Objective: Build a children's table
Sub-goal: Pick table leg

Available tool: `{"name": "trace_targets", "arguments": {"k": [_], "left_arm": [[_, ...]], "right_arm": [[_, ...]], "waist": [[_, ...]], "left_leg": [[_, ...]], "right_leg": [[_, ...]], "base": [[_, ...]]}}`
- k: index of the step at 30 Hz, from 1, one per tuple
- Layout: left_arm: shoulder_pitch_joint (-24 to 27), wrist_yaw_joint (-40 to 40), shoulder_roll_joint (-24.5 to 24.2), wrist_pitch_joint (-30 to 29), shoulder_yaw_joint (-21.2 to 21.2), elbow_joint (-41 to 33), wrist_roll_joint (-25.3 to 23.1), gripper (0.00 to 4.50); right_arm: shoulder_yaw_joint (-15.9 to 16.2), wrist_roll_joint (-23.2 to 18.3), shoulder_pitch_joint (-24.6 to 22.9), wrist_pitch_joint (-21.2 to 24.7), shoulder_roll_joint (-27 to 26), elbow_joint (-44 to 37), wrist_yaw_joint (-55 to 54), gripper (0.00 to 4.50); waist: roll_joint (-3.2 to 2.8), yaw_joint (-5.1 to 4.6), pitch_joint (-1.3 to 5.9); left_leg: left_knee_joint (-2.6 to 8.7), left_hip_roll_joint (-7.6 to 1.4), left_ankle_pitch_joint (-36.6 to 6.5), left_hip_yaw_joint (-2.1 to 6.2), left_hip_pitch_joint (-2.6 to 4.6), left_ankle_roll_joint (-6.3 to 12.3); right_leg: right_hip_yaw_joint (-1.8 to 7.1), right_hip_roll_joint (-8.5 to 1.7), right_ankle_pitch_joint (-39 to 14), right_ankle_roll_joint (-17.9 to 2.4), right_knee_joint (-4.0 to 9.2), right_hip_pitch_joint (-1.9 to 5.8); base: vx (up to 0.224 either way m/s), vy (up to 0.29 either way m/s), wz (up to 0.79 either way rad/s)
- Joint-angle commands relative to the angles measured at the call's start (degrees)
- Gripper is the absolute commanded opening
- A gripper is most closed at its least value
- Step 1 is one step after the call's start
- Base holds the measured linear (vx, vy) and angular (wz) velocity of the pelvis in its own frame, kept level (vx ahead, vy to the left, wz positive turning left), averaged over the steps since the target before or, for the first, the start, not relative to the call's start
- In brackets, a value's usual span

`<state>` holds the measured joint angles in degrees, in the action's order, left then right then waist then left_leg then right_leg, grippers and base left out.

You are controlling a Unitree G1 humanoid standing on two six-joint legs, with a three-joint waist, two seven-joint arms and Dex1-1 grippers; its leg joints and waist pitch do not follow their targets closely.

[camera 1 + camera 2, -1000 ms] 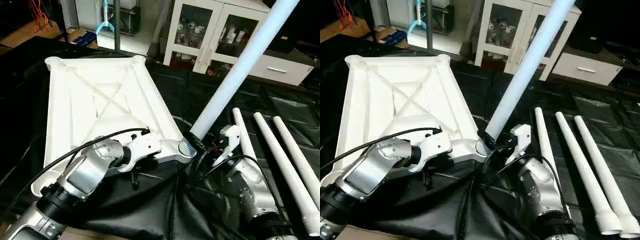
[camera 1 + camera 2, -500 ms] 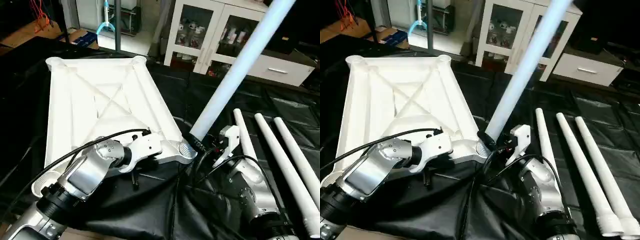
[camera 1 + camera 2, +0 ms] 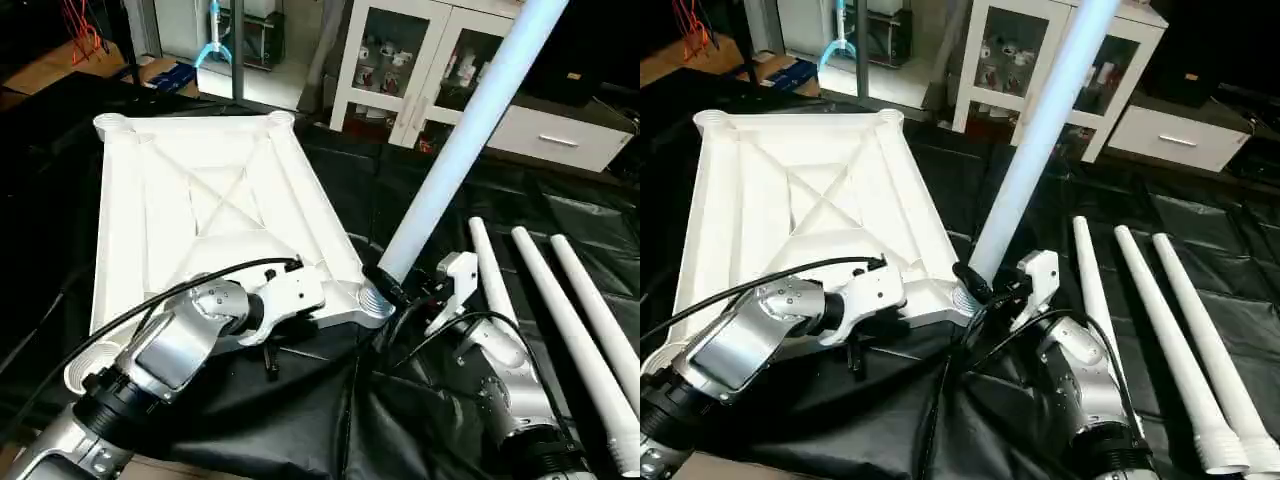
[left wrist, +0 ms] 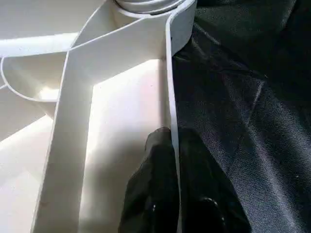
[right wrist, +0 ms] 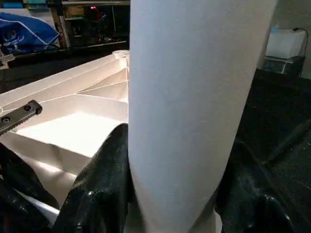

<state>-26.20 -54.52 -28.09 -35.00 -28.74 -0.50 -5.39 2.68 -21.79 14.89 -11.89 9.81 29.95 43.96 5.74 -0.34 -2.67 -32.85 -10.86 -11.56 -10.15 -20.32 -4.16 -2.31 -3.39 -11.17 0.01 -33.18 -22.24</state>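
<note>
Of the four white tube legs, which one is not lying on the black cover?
The long white tube leg held in the right gripper, standing tilted at the tabletop's near corner socket; the other three legs lie flat.

Bright overhead light, glaring white tabletop (image 3: 210, 200), dark surroundings

A black cover (image 3: 420, 190) lies over the work surface and shows many wrinkles. Behind it stands a white cabinet (image 3: 400, 70) with two glass doors, and small objects are visible on its shelves. Beside the cabinet there is a low white drawer unit (image 3: 560, 140). Further back stands a grey metal post (image 3: 238, 50), with a blue box (image 3: 180, 75) on the floor near it.
</note>
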Motion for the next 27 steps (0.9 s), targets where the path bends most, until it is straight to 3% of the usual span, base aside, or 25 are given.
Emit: {"name": "trace_targets", "arguments": {"k": [1, 6, 10, 11, 12, 14, 19, 20, 21, 22, 23, 24, 25, 26, 27], "left_arm": [[0.39, -0.69, -1.54, 0.20, -0.58, -0.40, -0.55, 0.00], [0.14, 1.08, -0.66, -1.56, 0.25, 0.00, -0.76, 0.00], [-1.46, 9.27, 5.27, -7.54, 5.14, 2.88, -0.46, 0.00], [-1.82, 10.17, 6.00, -8.13, 5.67, 3.32, -0.46, 0.00], [-2.50, 12.36, 7.63, -9.45, 7.03, 4.26, -0.45, 0.00], [-3.15, 13.69, 8.69, -10.51, 7.81, 5.00, -0.48, 0.00], [-5.69, 17.27, 11.25, -13.13, 9.15, 7.20, -0.83, 0.00], [-7.41, 19.95, 12.99, -13.91, 9.85, 8.78, -1.34, 0.00], [-8.46, 21.96, 14.36, -14.13, 10.64, 9.81, -1.52, 0.00], [-9.08, 23.18, 15.22, -14.20, 11.17, 10.45, -1.57, 0.00], [-10.01, 24.71, 16.38, -14.03, 11.71, 11.40, -1.39, 0.00], [-10.01, 24.71, 16.38, -14.03, 11.71, 11.40, -1.39, 0.00], [-10.29, 25.32, 16.79, -13.92, 11.87, 11.70, -1.31, 0.00], [-10.37, 25.69, 16.99, -13.87, 11.65, 11.68, -1.43, 0.00], [-10.35, 25.77, 17.03, -13.87, 11.56, 11.63, -1.45, 0.00]], "right_arm": [[-3.12, 4.93, -3.00, 2.20, 3.41, 8.73, -7.87, 1.86], [-3.69, 6.82, -1.79, 1.43, 3.26, 9.71, -13.07, 1.86], [-7.18, 7.58, 1.47, 2.68, 1.74, 12.36, -25.97, 1.86], [-7.71, 7.30, 2.03, 3.28, 1.40, 12.67, -27.53, 1.86], [-8.55, 6.86, 3.23, 4.73, 0.71, 13.34, -30.68, 1.86], [-9.12, 6.71, 4.39, 5.80, 0.20, 14.22, -33.64, 1.86], [-10.56, 8.08, 8.43, 8.02, -1.21, 17.96, -46.58, 1.86], [-11.10, 10.42, 10.31, 7.24, -1.81, 19.62, -56.90, 1.86], [-11.28, 11.27, 11.24, 5.66, -2.38, 20.37, -61.07, 1.86], [-11.37, 11.60, 11.77, 4.56, -2.76, 20.78, -63.17, 1.86], [-11.46, 12.70, 12.27, 1.69, -3.77, 20.25, -66.39, 1.86], [-11.46, 12.70, 12.27, 1.69, -3.77, 20.25, -66.39, 1.86], [-11.67, 12.87, 12.47, 0.42, -4.45, 19.85, -67.42, 1.86], [-11.82, 12.62, 12.58, -1.15, -5.38, 19.03, -66.89, 1.86], [-11.85, 12.48, 12.59, -1.66, -5.70, 18.74, -66.52, 1.86]], "waist": [[-1.39, -0.35, 1.00], [-1.38, -0.54, 0.89], [-1.29, -1.10, 0.98], [-1.21, -1.12, 1.35], [-1.28, -1.05, 1.63], [-1.19, -0.87, 1.73], [-1.30, -0.77, 1.96], [-1.01, -0.91, 2.18], [-1.17, -0.73, 2.17], [-1.08, -0.66, 2.35], [-1.13, -0.18, 2.44], [-1.13, -0.18, 2.44], [-1.11, 0.12, 2.58], [-0.72, 0.33, 2.79], [-0.87, 0.46, 2.84]], "left_leg": [[5.45, -3.02, -23.88, 1.51, 0.27, -1.35], [5.49, -2.94, -25.34, 1.59, 0.34, -1.84], [5.25, -2.70, -25.77, 1.61, 0.58, -2.98], [5.15, -2.64, -23.74, 1.59, 0.10, -2.56], [5.17, -2.74, -19.27, 1.38, -0.41, -2.07], [4.82, -2.63, -16.60, 0.87, -0.27, -1.14], [4.43, -2.54, -13.31, 0.49, -0.17, -1.12], [4.33, -2.38, -11.24, 0.42, -0.26, -1.43], [4.30, -2.35, -10.06, 0.37, -0.03, -1.96], [4.05, -2.19, -8.66, 0.17, 0.13, -2.37], [3.90, -2.16, -6.90, 0.06, -0.14, -1.96], [3.90, -2.16, -6.90, 0.06, -0.14, -1.96], [3.69, -2.10, -4.89, -0.08, -0.01, -1.49], [3.52, -2.00, -2.36, -0.15, -0.02, -0.56], [3.36, -1.95, -0.62, -0.23, 0.01, 0.72]], "right_leg": [[2.69, -4.30, -25.36, -7.88, 5.08, -0.07], [2.64, -4.32, -27.50, -7.32, 5.25, -0.30], [2.47, -4.21, -28.56, -6.76, 5.36, -0.58], [2.59, -4.29, -26.06, -6.63, 5.01, -0.13], [2.69, -4.07, -19.74, -7.31, 4.44, 0.30], [2.65, -3.77, -14.36, -8.46, 4.08, 0.26], [2.55, -3.76, -10.00, -9.29, 3.56, 0.45], [2.49, -3.63, -8.08, -9.61, 3.18, 0.58], [2.44, -3.62, -7.29, -9.68, 3.10, 0.45], [2.44, -3.49, -5.40, -9.89, 2.88, 0.51], [2.48, -3.58, -2.29, -9.85, 2.47, 0.98], [2.48, -3.58, -2.29, -9.85, 2.47, 0.98], [2.48, -3.39, 1.10, -9.87, 2.15, 1.13], [2.47, -3.24, 5.01, -10.06, 1.71, 1.47], [2.54, -3.27, 8.43, -10.56, 1.36, 1.61]], "base": [[0.000, 0.000, 0.00], [0.000, 0.000, 0.00], [0.000, 0.000, 0.00], [0.000, 0.000, 0.00], [0.000, 0.000, 0.00], [0.000, 0.000, 0.00], [0.000, 0.000, 0.00], [0.000, 0.000, 0.00], [0.000, 0.000, 0.00], [0.000, 0.000, 0.00], [0.000, 0.000, 0.00], [0.000, 0.000, 0.00], [0.000, 0.000, 0.00], [0.000, 0.000, 0.00], [0.000, 0.000, 0.00]]}}
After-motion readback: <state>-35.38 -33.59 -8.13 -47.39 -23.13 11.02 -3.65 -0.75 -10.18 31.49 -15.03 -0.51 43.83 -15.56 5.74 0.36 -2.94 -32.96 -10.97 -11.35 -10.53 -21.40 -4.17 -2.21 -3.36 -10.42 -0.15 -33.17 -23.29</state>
